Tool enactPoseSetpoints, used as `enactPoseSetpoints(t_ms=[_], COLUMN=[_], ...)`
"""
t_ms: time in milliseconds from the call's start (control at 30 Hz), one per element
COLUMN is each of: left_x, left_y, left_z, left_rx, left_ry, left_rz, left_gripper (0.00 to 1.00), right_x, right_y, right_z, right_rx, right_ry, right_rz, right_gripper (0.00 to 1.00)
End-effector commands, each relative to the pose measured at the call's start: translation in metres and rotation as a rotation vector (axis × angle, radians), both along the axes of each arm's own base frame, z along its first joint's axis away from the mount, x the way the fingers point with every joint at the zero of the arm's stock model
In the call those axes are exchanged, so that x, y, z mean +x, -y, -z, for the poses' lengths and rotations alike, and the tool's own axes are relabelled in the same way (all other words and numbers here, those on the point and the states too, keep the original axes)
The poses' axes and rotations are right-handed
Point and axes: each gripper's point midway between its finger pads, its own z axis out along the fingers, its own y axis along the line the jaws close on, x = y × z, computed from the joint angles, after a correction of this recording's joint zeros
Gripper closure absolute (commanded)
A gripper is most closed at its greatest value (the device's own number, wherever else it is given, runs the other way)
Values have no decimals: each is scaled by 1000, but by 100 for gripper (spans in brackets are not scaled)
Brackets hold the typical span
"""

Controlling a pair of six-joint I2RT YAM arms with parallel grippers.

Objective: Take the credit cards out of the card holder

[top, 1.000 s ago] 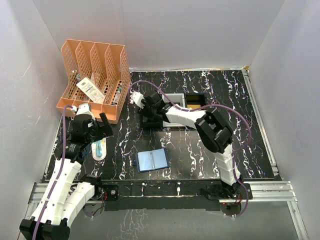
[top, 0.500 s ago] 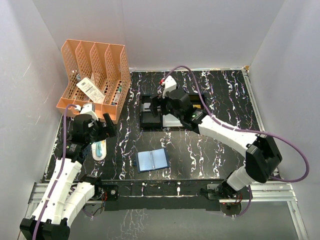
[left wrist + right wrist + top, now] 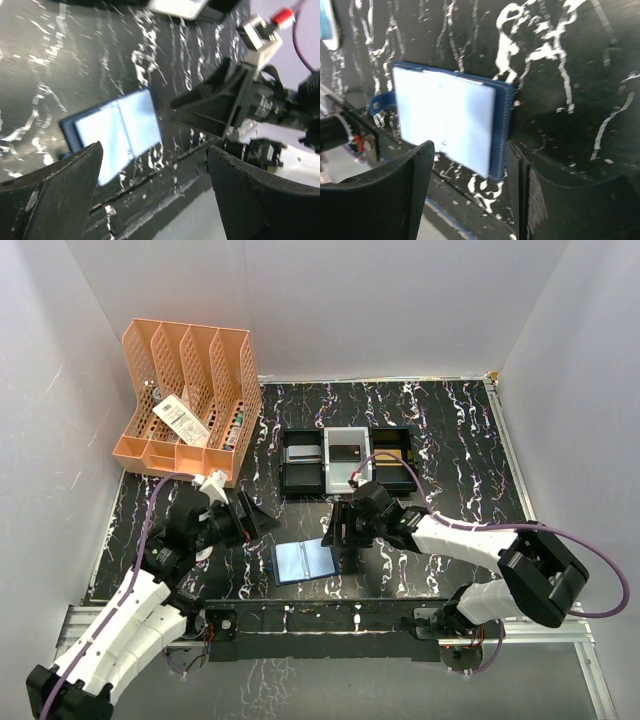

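Black marbled table point(image 3: 450, 440): we see the card holder point(image 3: 305, 561) lying open (pale inner faces upward) near the front edge, between the two arms. We note the left gripper point(image 3: 262, 520) just to its left, fingers spread wide; the right gripper point(image 3: 340, 540) hangs beside its right edge, likewise spread.

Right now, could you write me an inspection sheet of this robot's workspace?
Surface: black white-veined marbled tabletop.
Job's things: navy-blue bifold card holder lying open near the front edge; credit cards not discernible.
Clutter: orange mesh plastic file rack at rear left; black and grey rectangular trays at rear centre.
End effectors: left end effector open, right end effector open, both empty, flanking the holder.
Cables: purple cables loop off the arms.
Surroundings: plain white walls; metal rail in front.
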Motion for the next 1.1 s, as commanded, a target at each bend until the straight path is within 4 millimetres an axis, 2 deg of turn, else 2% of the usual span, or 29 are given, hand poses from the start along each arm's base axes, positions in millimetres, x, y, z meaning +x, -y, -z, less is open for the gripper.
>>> enactPoseSetpoints(t_ms=[0,133,200,267,467,633,767,867,1067], left_x=[-16,-24,-28,-31,-37,-44,-51,-55,-62], left_y=[27,38,48,53,52,56,51,45,47], left_z=[3,28,37,47,70,85,104,116,127], left_rx=[-20,137,153,192,260,261,302,343,324], left_ry=[-34,-75,-94,-118,-143,-174,-217,-242,-254], left_rz=[60,68,93,90,37,71,78,78,107], left_gripper=[19,21,21,25,30,43,47,52,66], right_x=[-4,-10,-11,-11,-14,-15,-17,-21,-26], right_y=[-30,-31,-30,-28,-25,-23,-23,-26,-33], right_z=[-38,-33,-30,-24,-4,6,13,17,16], right_rx=[187,188,181,161,122,101,87,97,142], right_ry=[4,-11,-15,-22,-61,-75,-92,-109,-135], right_rz=[-3,-4,-3,6,9,7,2,-20,-46], right_gripper=[46,53,54,55,58,61,63,71,78])
